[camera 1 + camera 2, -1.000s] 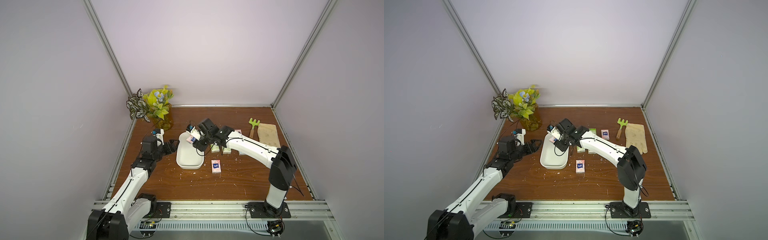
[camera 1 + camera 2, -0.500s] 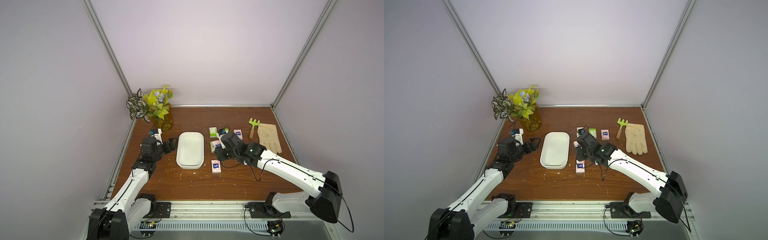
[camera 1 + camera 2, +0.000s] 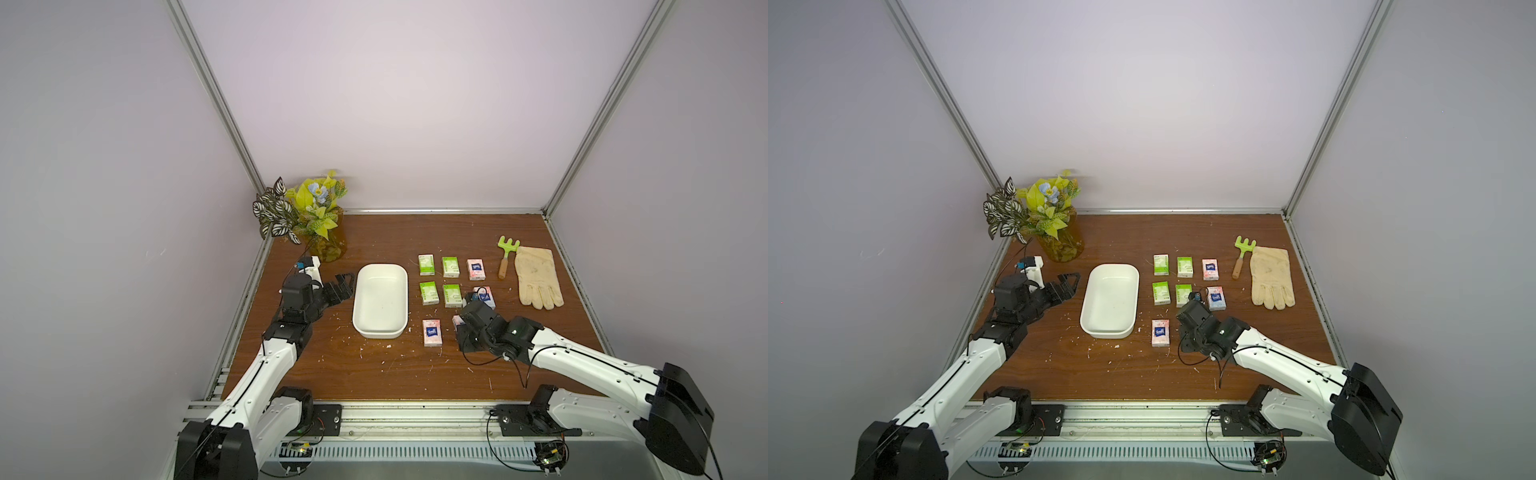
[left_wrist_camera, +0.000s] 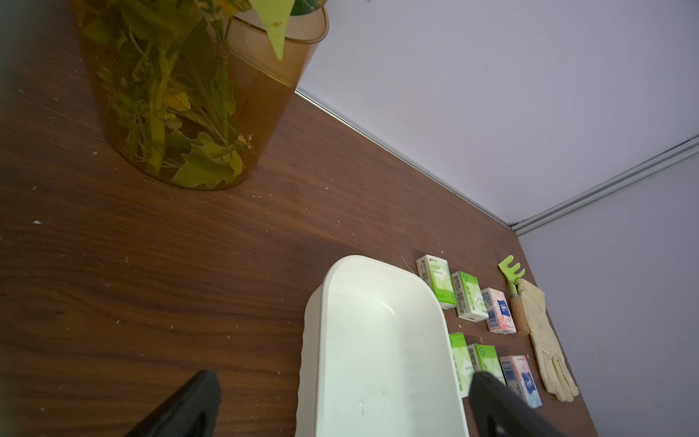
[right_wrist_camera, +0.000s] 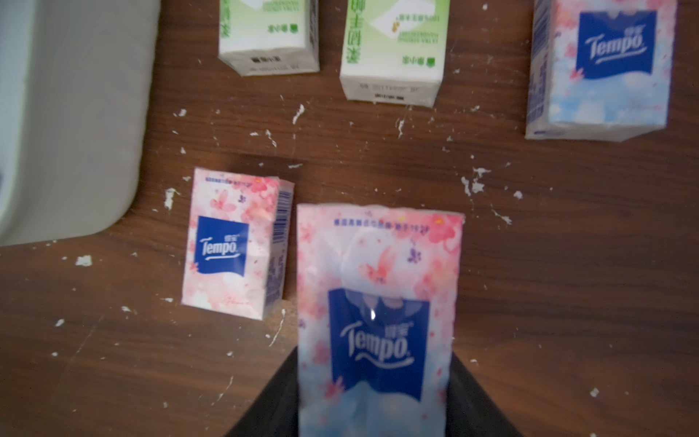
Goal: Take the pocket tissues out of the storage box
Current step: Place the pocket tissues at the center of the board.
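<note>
In both top views the white storage box [image 3: 379, 306] [image 3: 1109, 300] sits with nothing in it, and seven tissue packs [image 3: 432, 332] [image 3: 1160, 332] lie on the table beside it. In the left wrist view the left gripper [image 4: 340, 406] is spread wide by the box. In the right wrist view the right gripper [image 5: 372, 393] squeezes one pink pack [image 5: 378, 302] above the table.

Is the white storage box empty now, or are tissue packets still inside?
Empty. The storage box shows only its bare white floor in both top views and the left wrist view.

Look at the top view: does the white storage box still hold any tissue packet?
No, the storage box shows only its bare white floor in both top views.
</note>
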